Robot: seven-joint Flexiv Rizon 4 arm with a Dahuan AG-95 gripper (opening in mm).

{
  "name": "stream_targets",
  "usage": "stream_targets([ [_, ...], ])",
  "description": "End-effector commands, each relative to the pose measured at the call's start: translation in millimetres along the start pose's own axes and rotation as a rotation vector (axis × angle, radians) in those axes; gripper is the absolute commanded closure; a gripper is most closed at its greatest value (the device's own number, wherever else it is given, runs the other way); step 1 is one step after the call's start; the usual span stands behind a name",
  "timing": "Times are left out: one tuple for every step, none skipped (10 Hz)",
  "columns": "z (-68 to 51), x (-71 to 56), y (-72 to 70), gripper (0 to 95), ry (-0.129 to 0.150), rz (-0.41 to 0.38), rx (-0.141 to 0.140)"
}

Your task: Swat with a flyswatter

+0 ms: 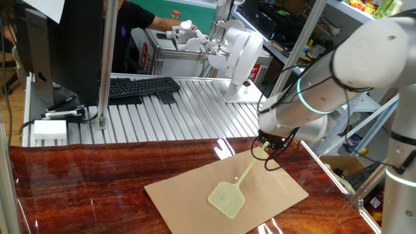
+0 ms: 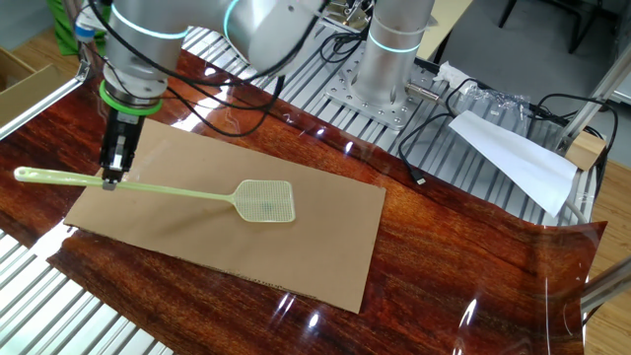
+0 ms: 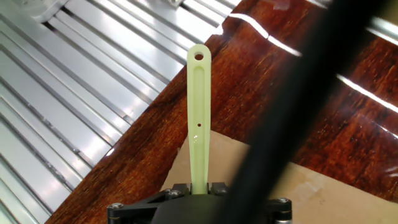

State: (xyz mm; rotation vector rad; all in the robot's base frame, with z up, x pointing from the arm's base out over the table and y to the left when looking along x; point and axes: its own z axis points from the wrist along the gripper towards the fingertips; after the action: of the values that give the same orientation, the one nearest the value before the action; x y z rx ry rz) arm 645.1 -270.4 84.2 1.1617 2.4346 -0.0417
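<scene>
The pale yellow-green flyswatter [image 2: 197,192] slants down to a tan cardboard sheet [image 2: 296,247], its mesh head [image 2: 266,200] toward the sheet's middle and a shadow beneath it. My gripper [image 2: 110,180] is shut on the thin handle, well back from the head. The free handle end [image 2: 30,176] sticks out past the fingers. In one fixed view the flyswatter [image 1: 234,188] slopes down from the gripper [image 1: 265,151] to its head [image 1: 227,199]. The hand view shows the handle [image 3: 199,118] pinched between both fingers [image 3: 180,188], its holed tip pointing away.
The cardboard [image 1: 195,195] lies on a glossy red-brown wood tabletop [image 2: 473,256]. Ribbed aluminium surface [image 1: 188,104] lies behind, with a black keyboard [image 1: 140,86], a white box [image 1: 50,130] and another white robot [image 1: 237,55]. Cables [image 2: 444,128] and white paper [image 2: 513,158] lie by the arm base [image 2: 389,69].
</scene>
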Motion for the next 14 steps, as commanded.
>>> stream_targets([
  [2.0,0.7,0.1,95.0,-0.016,0.009,0.002],
  [2.8,1.3,0.1,95.0,-0.019,0.011,0.002],
  [4.6,2.6,-0.1,95.0,-0.020,0.015,0.001],
  [7.1,4.3,-0.3,95.0,-0.014,0.024,-0.002],
  [8.9,5.5,-0.5,95.0,-0.011,0.030,-0.003],
  [11.0,7.1,-0.8,95.0,-0.020,0.033,-0.003],
  [13.2,8.8,-0.9,95.0,-0.031,0.037,-0.007],
  [13.2,8.4,-0.7,95.0,-0.034,0.038,-0.005],
  [12.9,7.3,-0.4,95.0,-0.044,0.029,0.005],
  [12.3,5.2,0.0,95.0,-0.050,0.020,0.012],
  [11.1,1.3,0.7,95.0,-0.053,0.009,0.019],
  [11.8,-1.3,0.9,95.0,-0.054,-0.007,0.026],
  [14.3,-0.4,0.4,95.0,-0.070,-0.019,0.040],
  [20.6,3.4,-1.0,95.0,-0.095,-0.031,0.053],
])
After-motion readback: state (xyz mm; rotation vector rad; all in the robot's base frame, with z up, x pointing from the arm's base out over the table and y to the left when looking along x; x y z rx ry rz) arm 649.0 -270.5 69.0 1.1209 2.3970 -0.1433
